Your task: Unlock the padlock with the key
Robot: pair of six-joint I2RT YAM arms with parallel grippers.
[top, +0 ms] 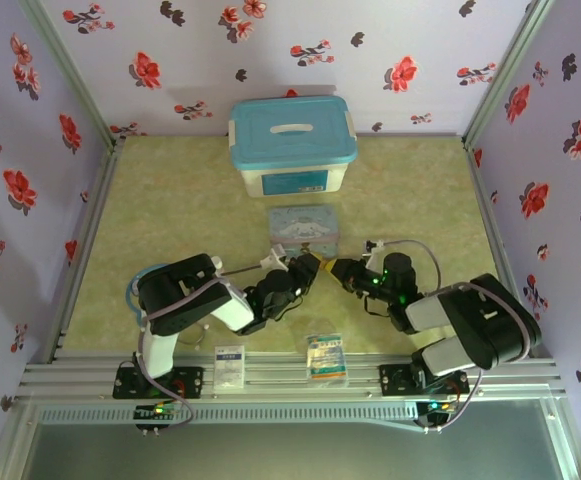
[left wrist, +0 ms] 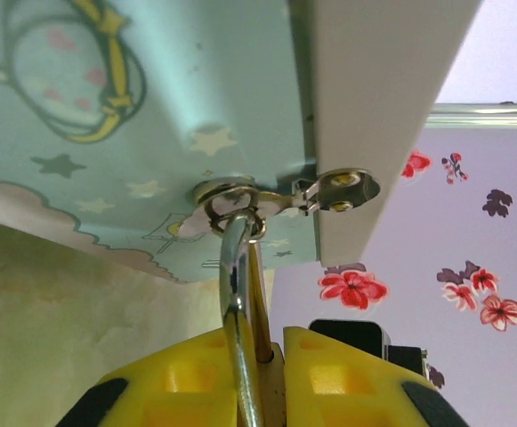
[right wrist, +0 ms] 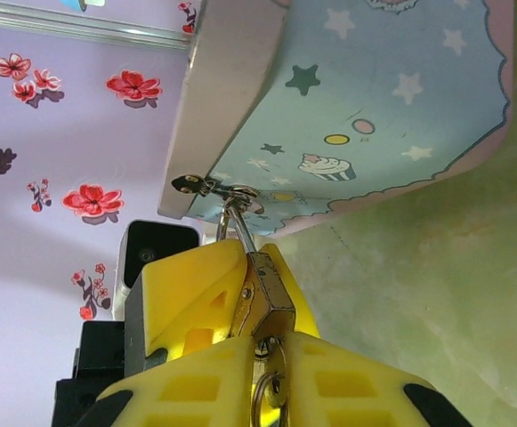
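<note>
padlock (right wrist: 269, 307) sat centre-frame in the right wrist view, long axis near vertical: shackle end up, hooked through the hasp (right wrist: 206, 187) at the tin (right wrist: 391, 98) edge, keyhole end down toward the key (right wrist: 271, 378) (small brass body, thin silver shackle). left gripper (left wrist: 260, 351) was pinched on the padlock. right gripper (right wrist: 271, 351) fingers closely flanked the key, but couldn't tell if they actually gripped it.

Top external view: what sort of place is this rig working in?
Probably a purpose-built tabletop test booth, not a lived-in room: flower-patterned walls close in three sides, aluminium rails edge the near side, and a lidded storage box and cartoon tin sit on the green mat as props.
</note>
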